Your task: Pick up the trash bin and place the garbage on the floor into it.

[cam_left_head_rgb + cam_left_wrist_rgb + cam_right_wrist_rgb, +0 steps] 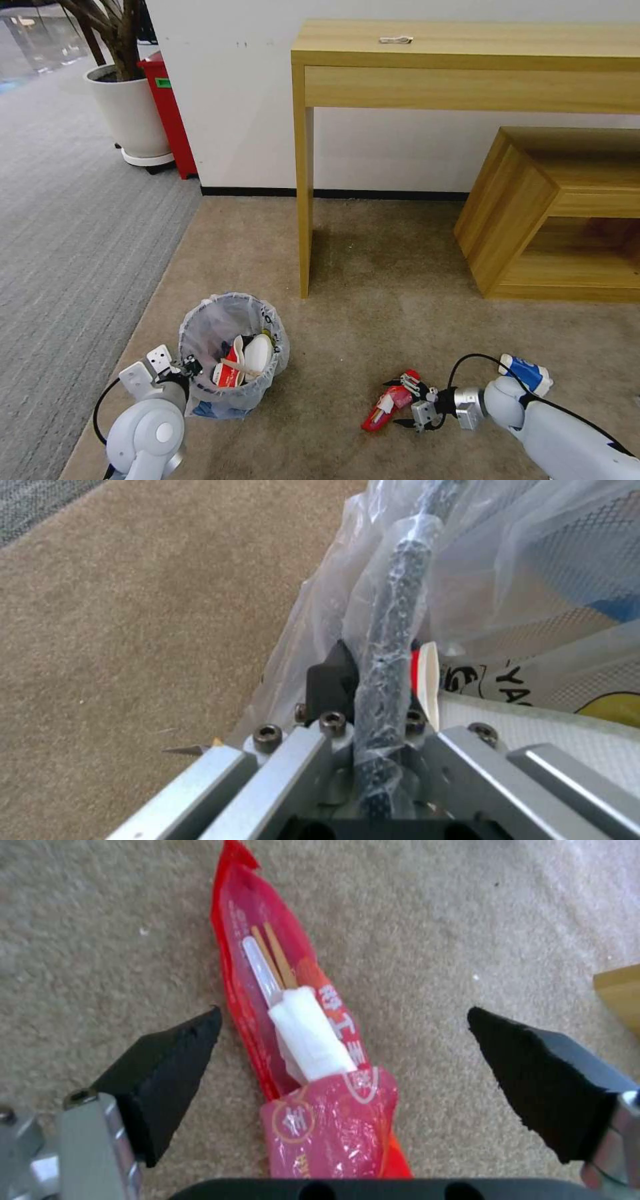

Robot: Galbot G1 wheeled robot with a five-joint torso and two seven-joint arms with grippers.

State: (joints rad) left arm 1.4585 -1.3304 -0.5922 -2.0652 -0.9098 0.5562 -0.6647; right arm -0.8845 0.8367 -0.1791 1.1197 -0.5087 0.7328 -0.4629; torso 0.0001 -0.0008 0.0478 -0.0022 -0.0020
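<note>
While the left gripper (pixel 189 369) clamps the near rim of the trash bin (pixel 233 347), the bin stands upright on the beige floor (pixel 373 293), just inside the edge where the grey ribbed carpet (pixel 73 220) begins. In the left wrist view the black mesh rim, wrapped in the crinkled plastic liner (pixel 320 605), runs straight between the closed fingers (pixel 330 680). Inside the bin lie a white slipper (pixel 258 353) and a red and white cup (pixel 230 367); something printed in yellow and black shows through the liner, though it is too crumpled to name with any confidence.

To the right, well apart from the bin, the right gripper (pixel 405 403) hovers low over a red wrapper (pixel 389 407) lying flat on the carpet. Its jaws stand wide open, one black fingertip (pixel 170 1075) on either side of the wrapper without touching it. Through the clear red plastic the right wrist view shows a pair of wooden sticks, a clear plastic spoon and a folded white napkin (pixel 310 1040), and a smaller pink packet (pixel 330 1130) lies over the near end.

Behind the right arm, a blue and white cup (pixel 527 373) lies on its side on the carpet. Farther back, a light wooden desk (pixel 467 60) stands against the white wall, with a low wooden shelf unit (pixel 533 213) tipped beside it. A white planter (pixel 130 110) and a red box (pixel 170 113) sit in the far left corner.
</note>
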